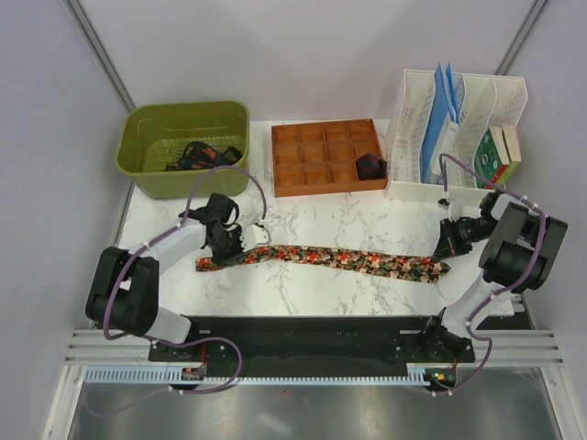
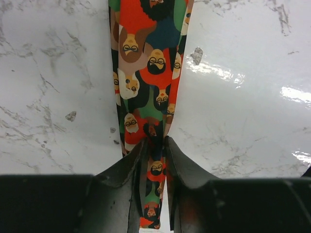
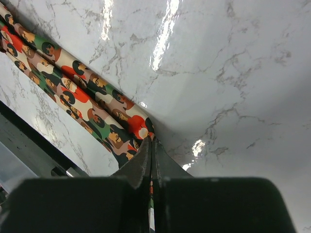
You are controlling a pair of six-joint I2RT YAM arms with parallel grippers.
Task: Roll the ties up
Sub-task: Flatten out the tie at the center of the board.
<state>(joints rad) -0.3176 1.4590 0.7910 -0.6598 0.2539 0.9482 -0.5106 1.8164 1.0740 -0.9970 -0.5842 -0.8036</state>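
Note:
A speckled red, green and orange tie (image 1: 339, 259) lies stretched flat across the marble table. My left gripper (image 1: 240, 244) is slightly open around its narrow left end; the left wrist view shows the tie (image 2: 148, 73) running up from between the fingers (image 2: 124, 170). My right gripper (image 1: 448, 249) is shut on the tie's wide right tip; the right wrist view shows the tie (image 3: 77, 97) running off to the upper left from the fingers (image 3: 141, 165). A dark rolled tie (image 1: 369, 166) sits in the wooden tray. More dark ties (image 1: 197, 156) lie in the green bin.
A green plastic bin (image 1: 147, 137) stands at the back left. A wooden compartment tray (image 1: 316, 156) is at the back middle. A white file rack (image 1: 459, 119) with blue folders and a green box (image 1: 498, 154) stands at the back right.

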